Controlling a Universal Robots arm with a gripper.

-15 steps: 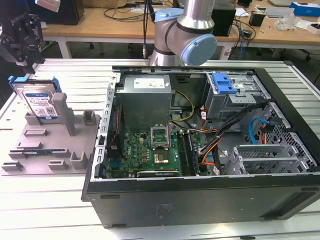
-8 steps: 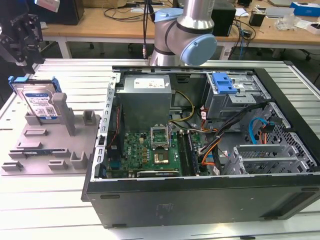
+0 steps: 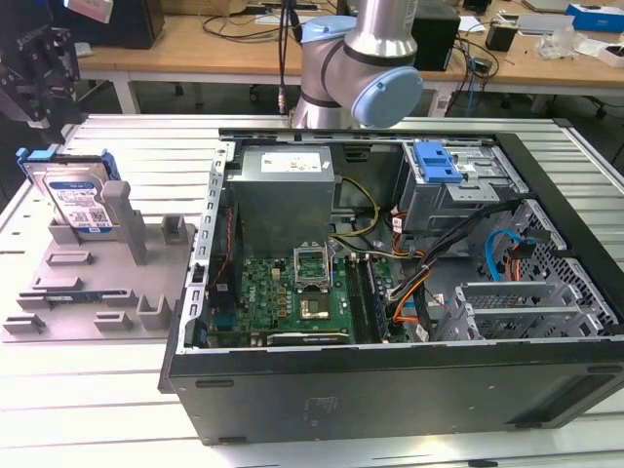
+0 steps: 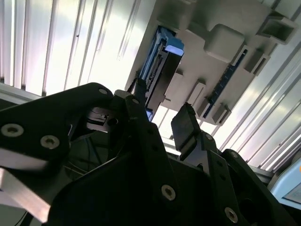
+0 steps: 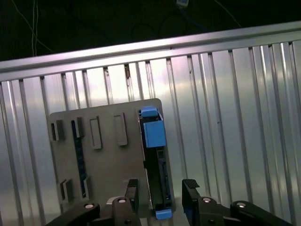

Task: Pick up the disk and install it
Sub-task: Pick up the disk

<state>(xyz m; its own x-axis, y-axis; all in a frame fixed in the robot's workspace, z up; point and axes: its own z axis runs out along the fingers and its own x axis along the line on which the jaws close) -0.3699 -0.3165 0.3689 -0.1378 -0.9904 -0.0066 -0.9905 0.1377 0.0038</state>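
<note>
Jaws open, above the disk (image 5: 157,165) with a gap on each side in the first wrist view, so nothing is gripped yet. The disk stands on edge in a grey holder (image 3: 97,283) at the exterior view's left, right below the jaws. Risks, my call: if the jaws close off-centre, one side hits first and tilts the disk in its slot. The grey post (image 3: 118,216) just beside the disk could catch a jaw. A tight slot could drag the holder up with the disk. Room: bare ribbed worktop (image 5: 235,117) lies beside the jaws on the side away from the holder's other slots. The worktop rim (image 5: 141,47) is near, beyond the holder, so there's little slack that way. Toward the exterior view's right, well apart from the jaws, is the open computer case (image 3: 390,390). Its drive bay (image 3: 468,195), with a blue latch (image 3: 436,161), sits near loose cables (image 3: 419,283) that could snag the disk's frame. The case walls hem the bay in.
</note>
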